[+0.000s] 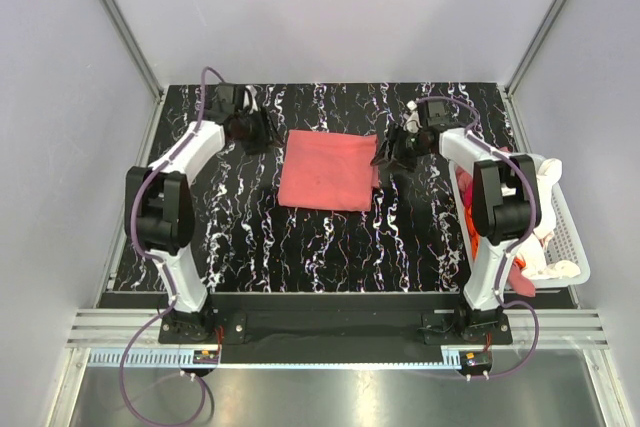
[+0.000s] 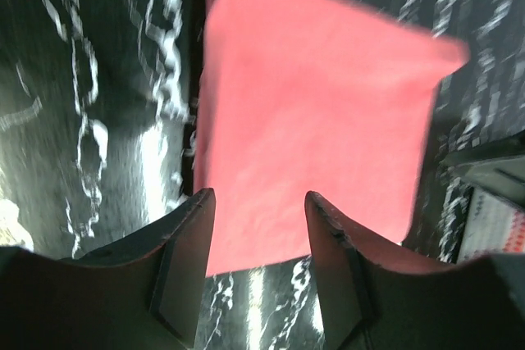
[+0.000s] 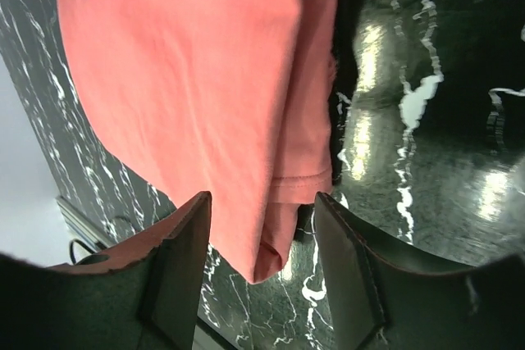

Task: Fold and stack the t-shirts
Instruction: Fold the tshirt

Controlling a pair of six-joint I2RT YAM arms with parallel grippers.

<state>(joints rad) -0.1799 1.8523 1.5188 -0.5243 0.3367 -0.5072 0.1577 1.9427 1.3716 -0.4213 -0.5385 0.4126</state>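
A salmon-pink t-shirt [image 1: 327,170] lies folded into a flat rectangle in the middle of the black marbled table [image 1: 300,237]. It also shows in the left wrist view [image 2: 316,120] and the right wrist view [image 3: 197,79]. My left gripper [image 1: 250,133] is open and empty, just left of the shirt's far left corner. My right gripper [image 1: 388,155] is open and empty at the shirt's right edge, with a hemmed sleeve corner [image 3: 299,202] between its fingers. More shirts, red, orange and cream [image 1: 545,257], lie bunched in the basket at the right.
A white slatted plastic basket [image 1: 570,237] stands at the table's right edge, beside my right arm. Grey walls close in the table on three sides.
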